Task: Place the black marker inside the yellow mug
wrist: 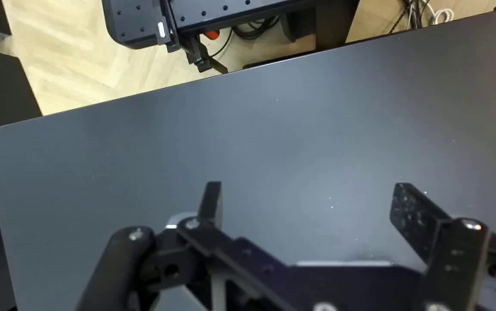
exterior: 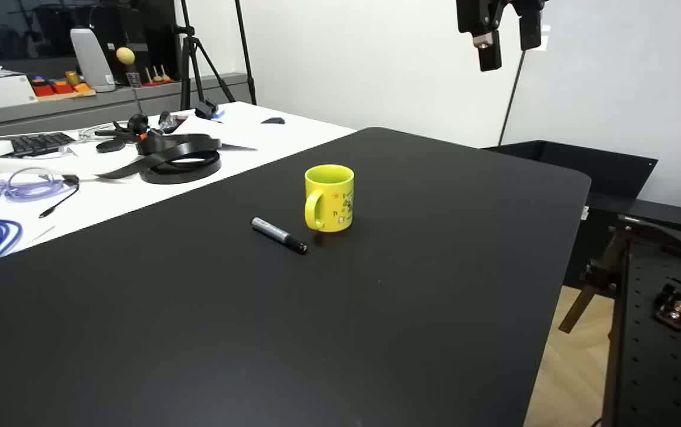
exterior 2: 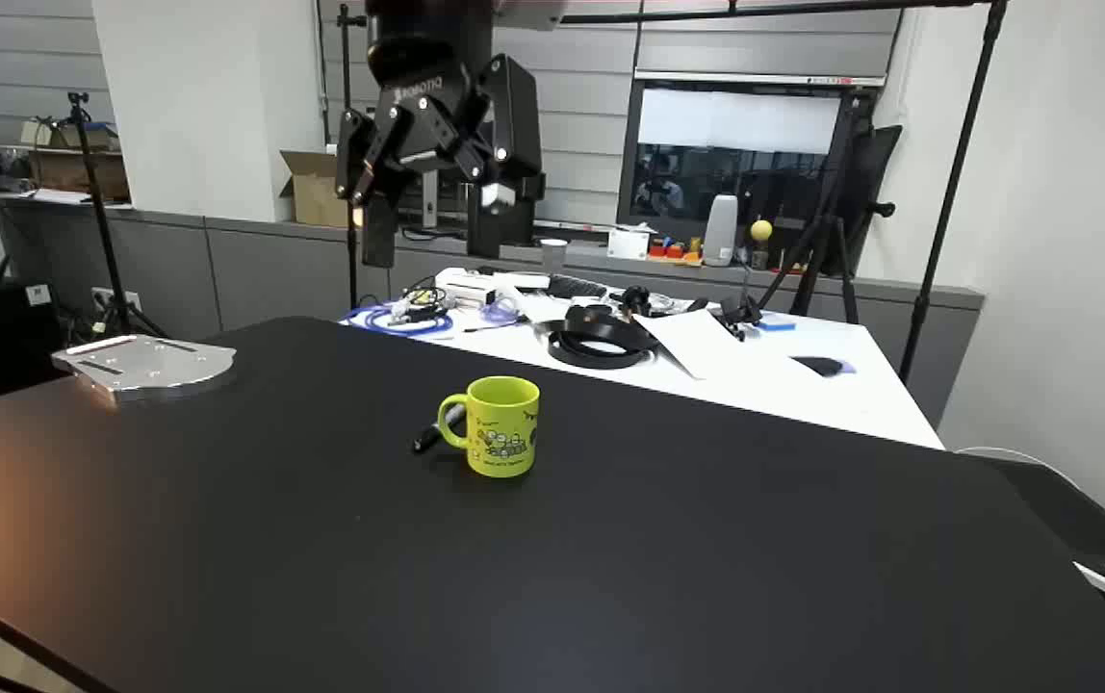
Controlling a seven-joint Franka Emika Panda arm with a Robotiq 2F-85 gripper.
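Note:
The yellow mug (exterior: 336,204) stands upright on the black table, and it also shows in an exterior view (exterior 2: 502,433) with its handle to the left. The black marker (exterior: 275,232) lies flat on the table beside the mug, on the handle side, apart from it. It also shows in an exterior view (exterior 2: 427,440), partly hidden behind the mug's handle. My gripper (exterior: 510,52) is high above the table, away from both; it also shows in an exterior view (exterior 2: 432,248). In the wrist view my gripper (wrist: 308,188) is open, its fingers wide apart and empty. Mug and marker are out of the wrist view.
The black table (exterior: 423,308) has rounded corners. A silver metal plate (exterior 2: 153,366) lies at its far left edge in an exterior view. A white table (exterior 2: 783,404) with cables and black straps (exterior 2: 591,337) adjoins it. A perforated black stand (exterior: 672,367) stands beside it.

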